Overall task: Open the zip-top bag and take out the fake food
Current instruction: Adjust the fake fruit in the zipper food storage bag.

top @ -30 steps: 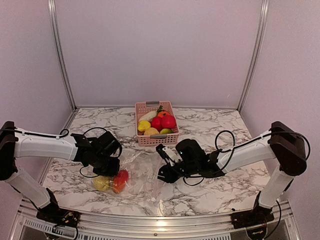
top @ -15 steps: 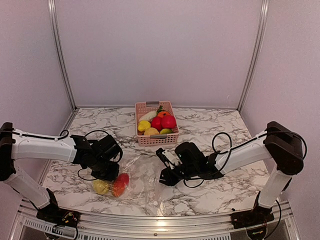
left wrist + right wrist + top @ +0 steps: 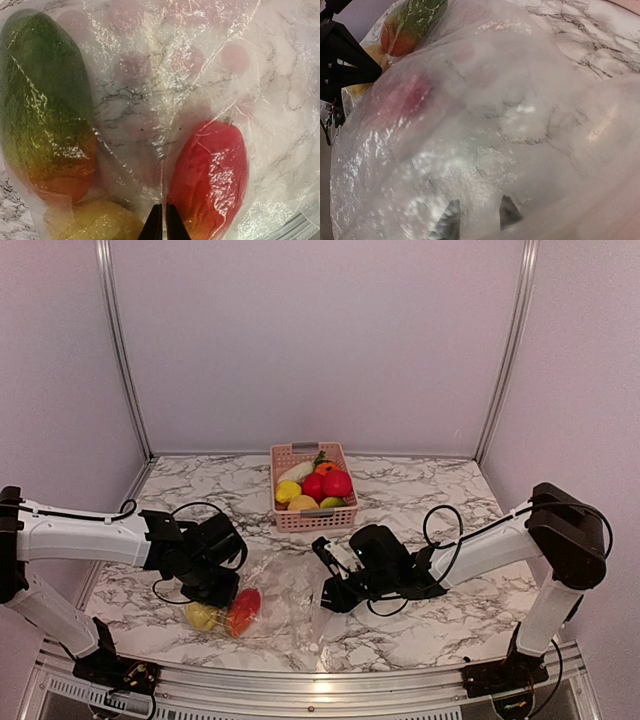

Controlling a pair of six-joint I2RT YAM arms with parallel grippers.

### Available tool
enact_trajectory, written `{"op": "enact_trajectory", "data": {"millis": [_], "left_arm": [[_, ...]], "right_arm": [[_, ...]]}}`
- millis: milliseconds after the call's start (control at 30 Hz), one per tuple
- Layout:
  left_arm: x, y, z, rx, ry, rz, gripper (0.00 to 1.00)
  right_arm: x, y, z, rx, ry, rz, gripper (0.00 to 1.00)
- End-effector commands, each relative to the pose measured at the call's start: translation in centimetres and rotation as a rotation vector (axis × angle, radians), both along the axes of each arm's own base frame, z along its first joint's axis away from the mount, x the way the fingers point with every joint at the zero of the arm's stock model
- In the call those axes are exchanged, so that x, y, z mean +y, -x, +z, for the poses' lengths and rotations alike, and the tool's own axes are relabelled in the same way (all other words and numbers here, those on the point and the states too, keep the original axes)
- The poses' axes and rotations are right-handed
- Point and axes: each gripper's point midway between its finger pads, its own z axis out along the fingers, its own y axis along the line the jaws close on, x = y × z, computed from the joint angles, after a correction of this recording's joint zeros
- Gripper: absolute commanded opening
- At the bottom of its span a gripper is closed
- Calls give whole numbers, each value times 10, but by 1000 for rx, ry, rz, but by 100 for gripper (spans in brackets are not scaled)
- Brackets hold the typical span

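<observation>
The zip-top bag [image 3: 285, 590] lies crumpled on the marble bench [image 3: 430, 490] near its front edge, between the two arms. Behind it, the pink basket [image 3: 310, 522] holds most of the fake food [image 3: 325, 485], but the job is still at an early stage. Three pieces are not yet out of the bag: a green-and-orange one [image 3: 45, 120], a red one [image 3: 210, 175] and a yellow one [image 3: 95, 225]. The left fingers [image 3: 155, 226] are closed on a fold of film above them. The right fingers [image 3: 451, 222] stand partly apart under hazy film; whether they grip it I cannot tell. The zip strip and the bag's mouth are hard to make out.
</observation>
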Motion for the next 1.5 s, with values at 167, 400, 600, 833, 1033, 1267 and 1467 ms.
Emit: {"op": "enact_trajectory", "data": {"millis": [167,400,600,833,1033,1267,1467], "left_arm": [[9,15,-14,30,27,12,5],[0,17,-27,28,103,21,5],[-7,12,-37,20,122,10,5],[-10,-2,-36,-5,142,19,5],[-9,-11,-15,-51,169,22,5],[-8,-12,27,-106,220,17,5],[-5,3,39,-107,269,16,5]], "right_arm": [[12,-17,15,-35,-45,-36,26],[19,-21,21,-44,-63,-52,26],[29,-24,24,-55,-50,-60,27],[31,-28,28,-64,-43,-71,27],[29,-31,37,-78,-47,-89,29],[26,-31,39,-83,-35,-96,30],[25,-33,40,-82,-34,-109,31]]}}
